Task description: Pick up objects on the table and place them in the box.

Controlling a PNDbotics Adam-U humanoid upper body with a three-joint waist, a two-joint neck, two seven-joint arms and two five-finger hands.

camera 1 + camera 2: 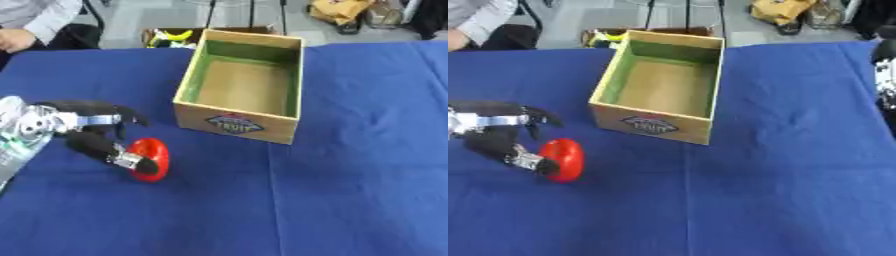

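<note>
Left robot hand [92, 132], at frame left, has thumb against the round red object [150, 159] on the blue-clothed table [350, 175]. Open wooden box [242, 85] sits upper centre. Right robot hand [885, 75] at the right edge; its finger state cannot be told.

Counter [350, 200]: blue cloth cover, creased | Floor [131, 20] beyond counter's far edge: pale grey | Dark chair legs [252, 14] on floor behind counter | Yellow-brown bag [339, 10] on floor past counter's far right | Light: even, diffuse
</note>
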